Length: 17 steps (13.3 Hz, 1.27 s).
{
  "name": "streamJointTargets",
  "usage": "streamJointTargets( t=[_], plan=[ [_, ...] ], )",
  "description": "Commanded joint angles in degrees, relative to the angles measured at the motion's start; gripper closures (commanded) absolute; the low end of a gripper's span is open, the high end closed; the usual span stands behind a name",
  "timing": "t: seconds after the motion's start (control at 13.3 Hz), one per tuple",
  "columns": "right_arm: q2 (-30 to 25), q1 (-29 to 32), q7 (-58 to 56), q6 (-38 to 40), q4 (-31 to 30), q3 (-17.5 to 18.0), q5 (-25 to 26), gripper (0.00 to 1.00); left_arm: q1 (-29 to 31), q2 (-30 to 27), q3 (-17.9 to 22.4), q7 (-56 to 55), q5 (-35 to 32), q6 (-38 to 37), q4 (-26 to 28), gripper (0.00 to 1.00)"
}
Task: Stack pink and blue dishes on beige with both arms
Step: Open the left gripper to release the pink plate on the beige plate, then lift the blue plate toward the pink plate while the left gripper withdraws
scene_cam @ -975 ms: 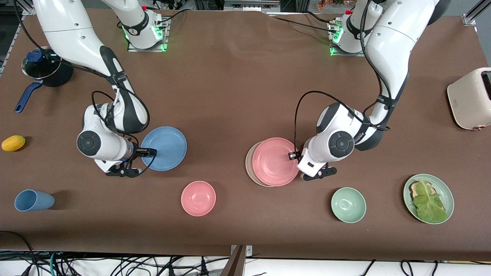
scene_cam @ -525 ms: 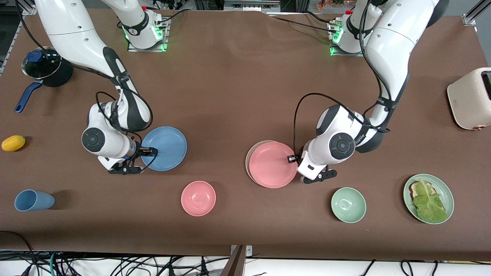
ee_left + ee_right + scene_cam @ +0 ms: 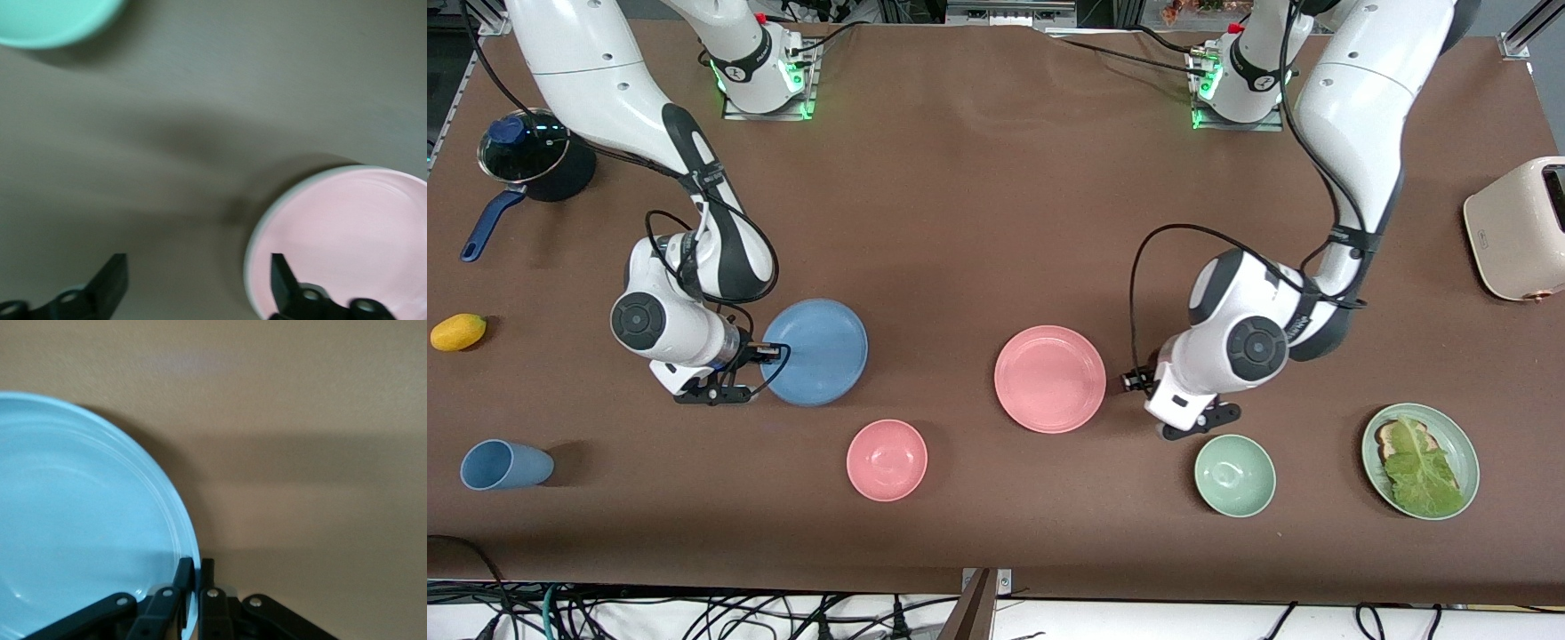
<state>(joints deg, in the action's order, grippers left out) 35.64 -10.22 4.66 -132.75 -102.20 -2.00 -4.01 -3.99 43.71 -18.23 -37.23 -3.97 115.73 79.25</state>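
A brown cloth covers the surface (image 3: 978, 178), with tangled cables hanging along its edge nearest the front camera. Nearest that edge sit a blue cup (image 3: 505, 464) on its side, a pink bowl (image 3: 887, 460), a green bowl (image 3: 1234, 475) and a green plate (image 3: 1420, 460) with lettuce and bread. Farther in, the pink plate (image 3: 1049, 379) lies on the beige plate (image 3: 259, 233), which shows only as a pale rim in the left wrist view. The left gripper (image 3: 1136, 380) is just beside that stack, its fingers (image 3: 110, 283) spread apart and holding nothing. Toward the right arm's end, the right gripper (image 3: 772, 353) pinches the rim of the blue plate (image 3: 815, 352), fingers (image 3: 181, 577) pressed on it. A lemon (image 3: 458, 332) lies near that end, with a pot (image 3: 529, 164) farther back and a toaster (image 3: 1519, 228) at the left arm's end.
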Motion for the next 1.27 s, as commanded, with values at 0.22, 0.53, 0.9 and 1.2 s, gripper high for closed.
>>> streamJointTargets(
  t=[0.22, 0.53, 0.9, 1.2],
  plan=[
    [-2.9, 0.4, -0.9, 2.3, 1.4, 0.4, -0.5, 1.00, 10.4, -5.6, -0.4, 16.5, -1.7, -7.8, 3.3, 0.00],
    [-2.1, -0.5, -0.5, 15.6, 15.5, 0.5, -0.6, 1.00, 17.4, -7.0, -0.3, 29.6, -1.8, -10.8, 4.4, 0.00],
    [-1.8, -3.4, 4.2, 19.2, 20.2, 1.6, -0.7, 1.00, 20.5, -10.1, -0.4, 34.8, -11.5, -17.5, 4.0, 0.00],
    [-0.4, -8.5, 18.6, 18.6, 23.1, 5.1, -0.6, 1.00, 20.2, -15.6, -0.5, 34.3, -11.4, -23.3, 3.3, 0.00]
  ],
)
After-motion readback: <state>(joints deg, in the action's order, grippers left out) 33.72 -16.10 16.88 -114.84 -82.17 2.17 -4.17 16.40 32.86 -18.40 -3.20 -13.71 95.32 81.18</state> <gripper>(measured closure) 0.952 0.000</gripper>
